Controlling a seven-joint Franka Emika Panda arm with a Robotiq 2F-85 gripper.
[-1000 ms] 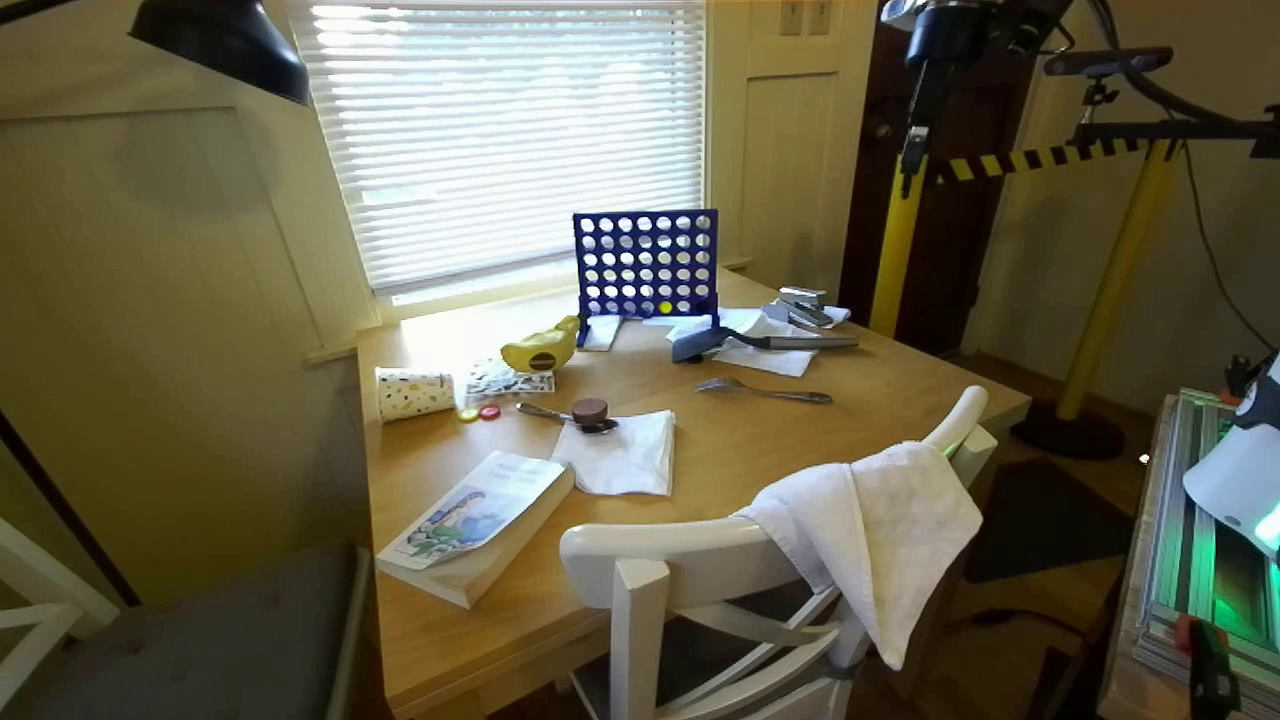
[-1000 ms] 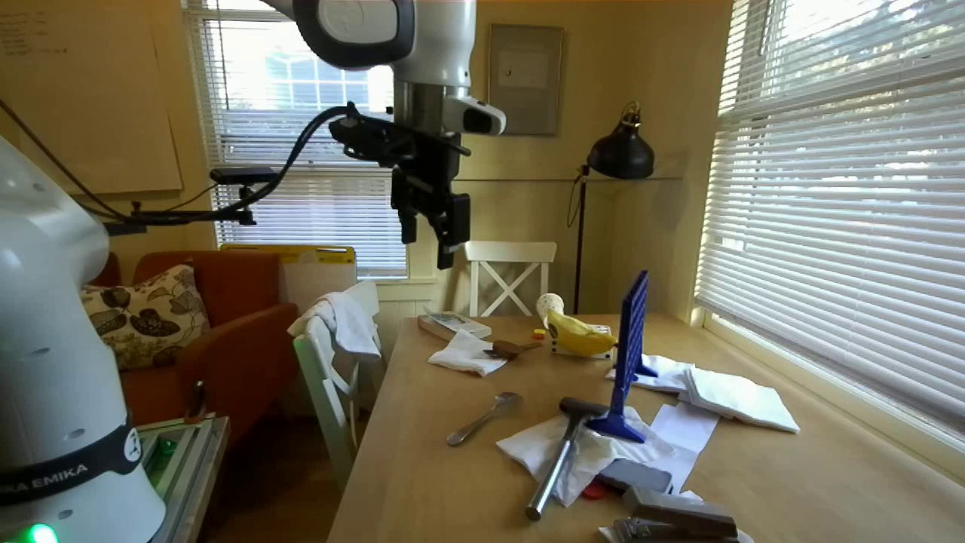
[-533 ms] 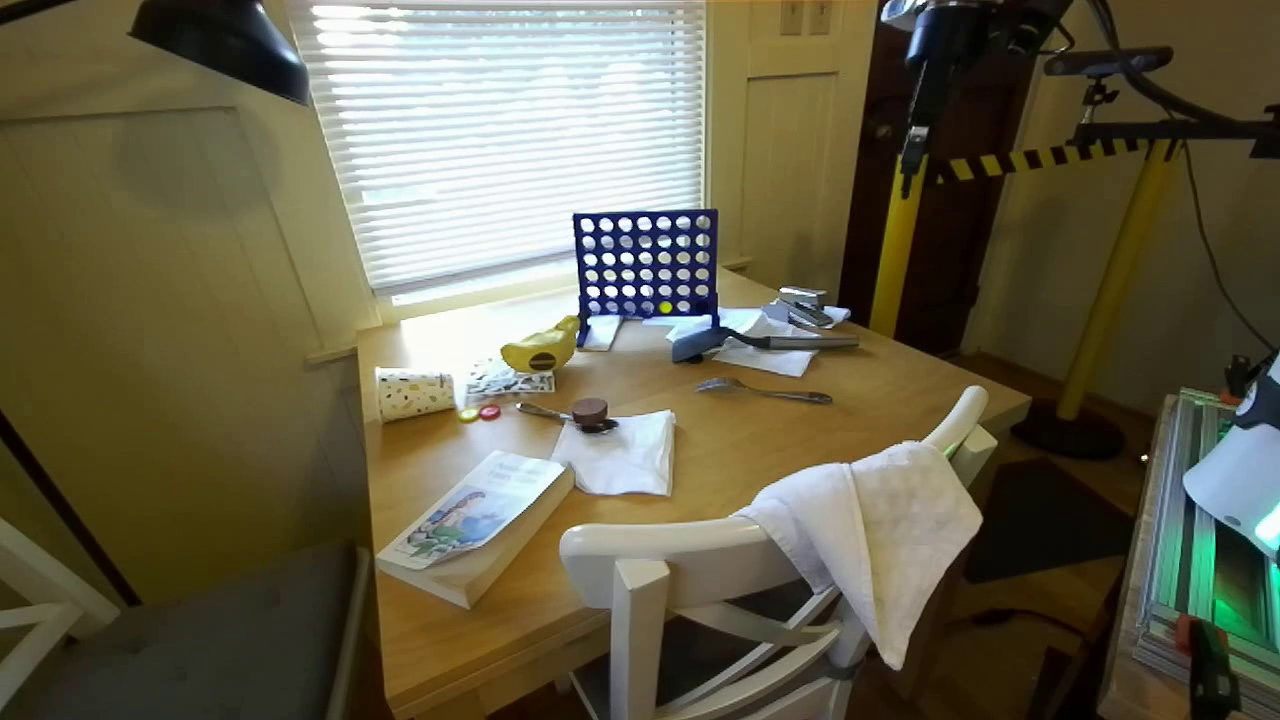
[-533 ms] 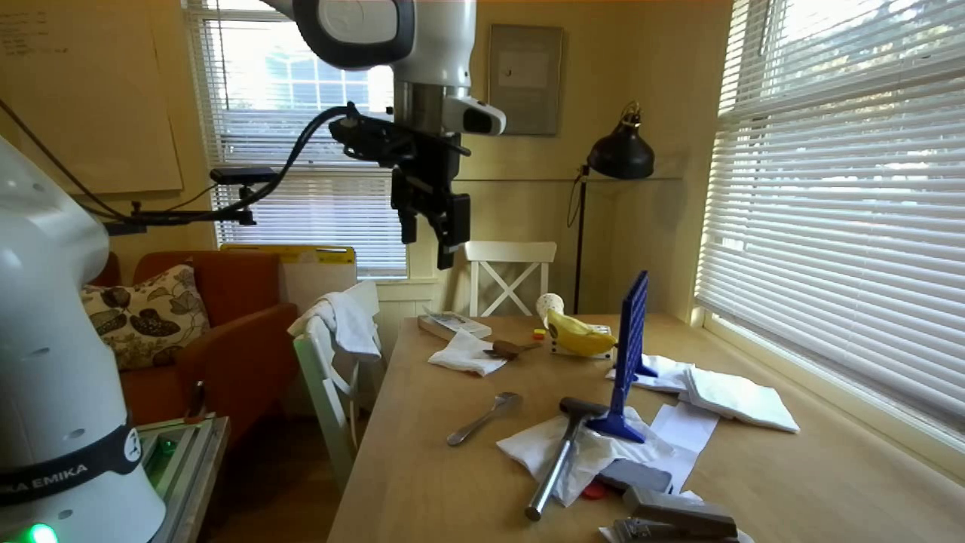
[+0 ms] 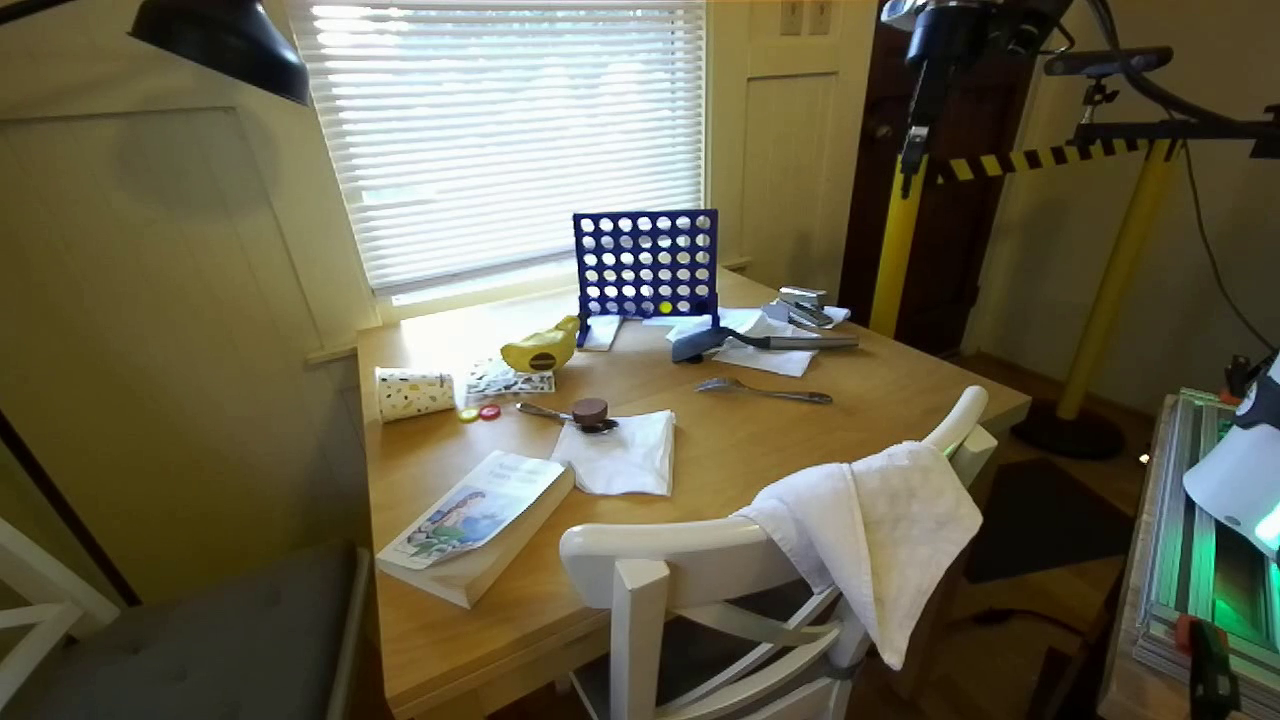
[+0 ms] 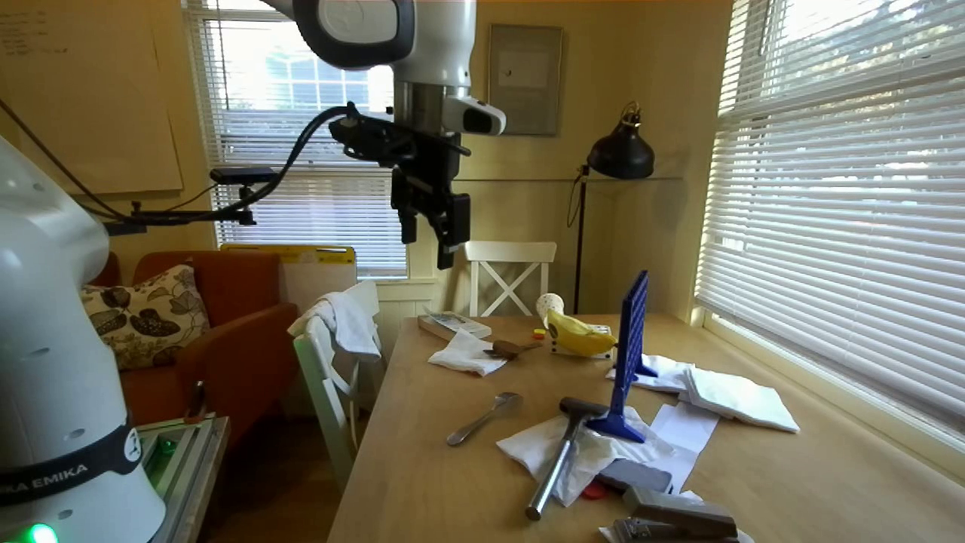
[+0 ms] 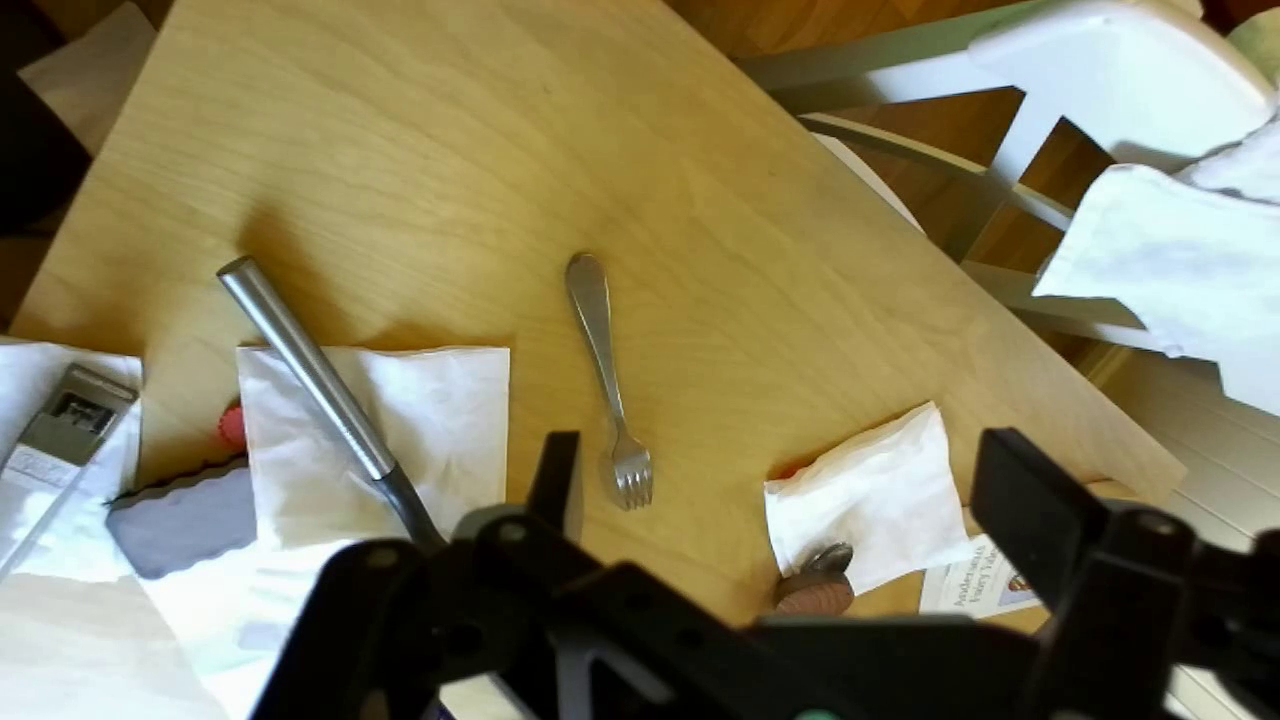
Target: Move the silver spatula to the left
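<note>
Light wooden table (image 5: 740, 450) beside a blind-covered window (image 5: 520, 150), a white chair (image 5: 665, 545) at its edge (a white cloth (image 5: 880, 520) hangs over the backrest). The gripper (image 6: 427, 249) hangs above table height, fingers (image 7: 1030, 495) spread apart. The silver spatula (image 7: 310, 370) lies partly on a white napkin (image 7: 460, 425), below the fingers; in the wrist view its handle is left of both, its neck passing behind the gripper
</note>
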